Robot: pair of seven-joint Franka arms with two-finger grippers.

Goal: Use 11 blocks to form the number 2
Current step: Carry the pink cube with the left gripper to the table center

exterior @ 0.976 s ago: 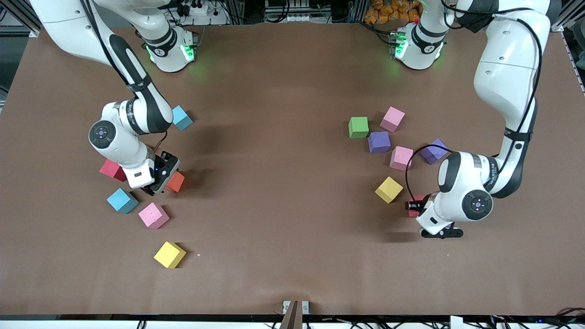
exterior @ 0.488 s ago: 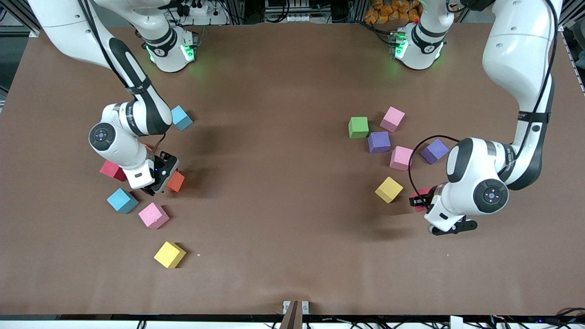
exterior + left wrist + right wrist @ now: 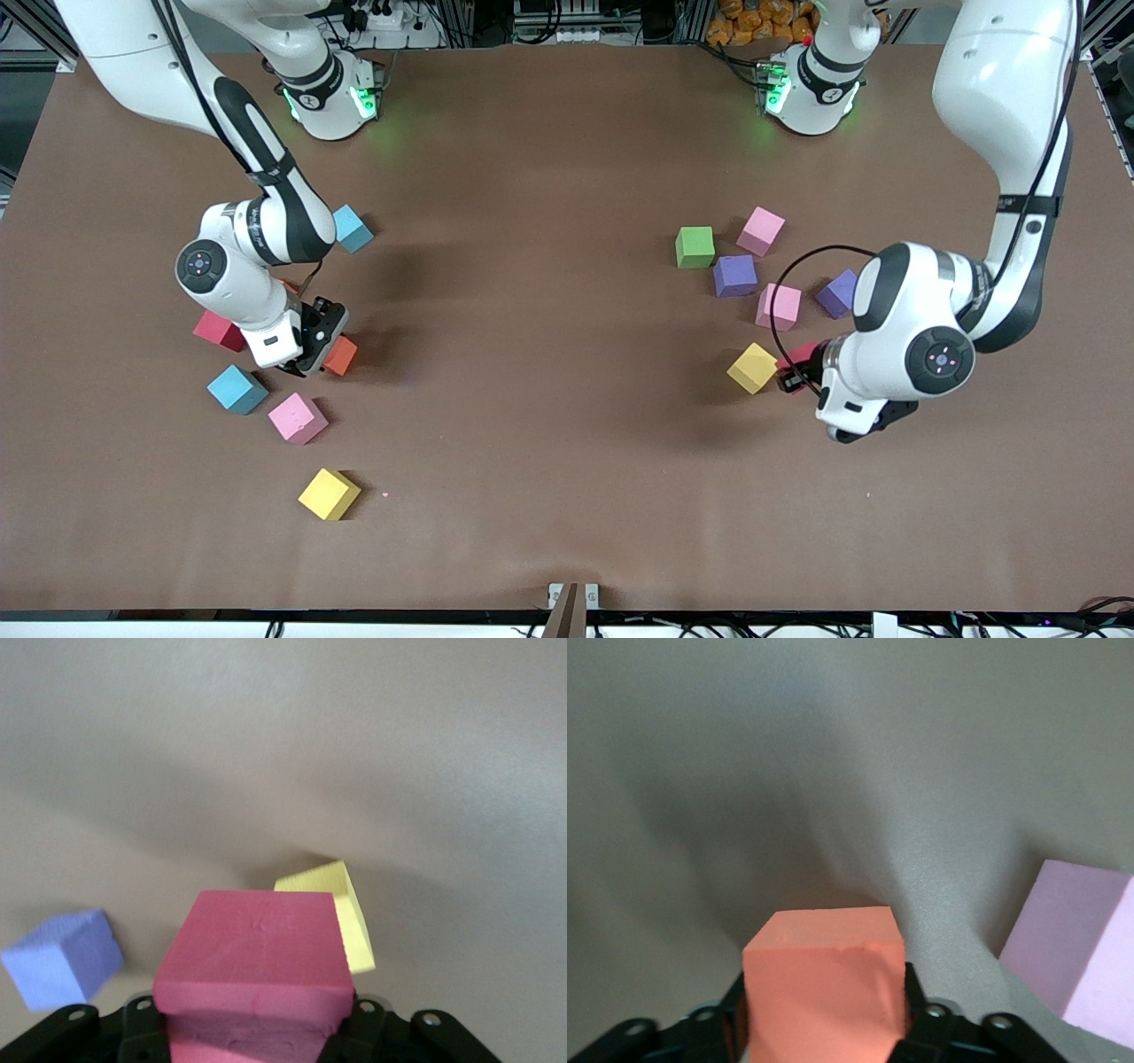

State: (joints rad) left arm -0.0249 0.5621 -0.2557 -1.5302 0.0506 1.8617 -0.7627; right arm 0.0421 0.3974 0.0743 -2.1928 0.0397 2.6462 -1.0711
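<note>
Table [image 3: 549, 443] of brown matte surface carried two loose clusters of blocks, with no digit formed on it. Toward the left arm's end lay a green block [image 3: 695, 246], a pink block [image 3: 761, 230], a purple block [image 3: 734, 276], a second pink block [image 3: 778, 307], a second purple block [image 3: 836, 294] and a yellow block [image 3: 753, 367]. Toward the right arm's end lay a light blue block [image 3: 353, 228], a red block [image 3: 218, 330], another light blue block [image 3: 236, 389], a pink one [image 3: 298, 417] and, nearest the front camera, a yellow one [image 3: 329, 494].

Left gripper [image 3: 795, 372] hung just beside the first yellow block, its fingers pinching a dark red block [image 3: 257, 957], which the left wrist view showed clear of the cloth with the yellow cube under its edge.

Right gripper [image 3: 321, 341] sat low among its cluster, its fingers closing on the sides of an orange block [image 3: 824, 992], which rested on the table between the red block and the pink one.
</note>
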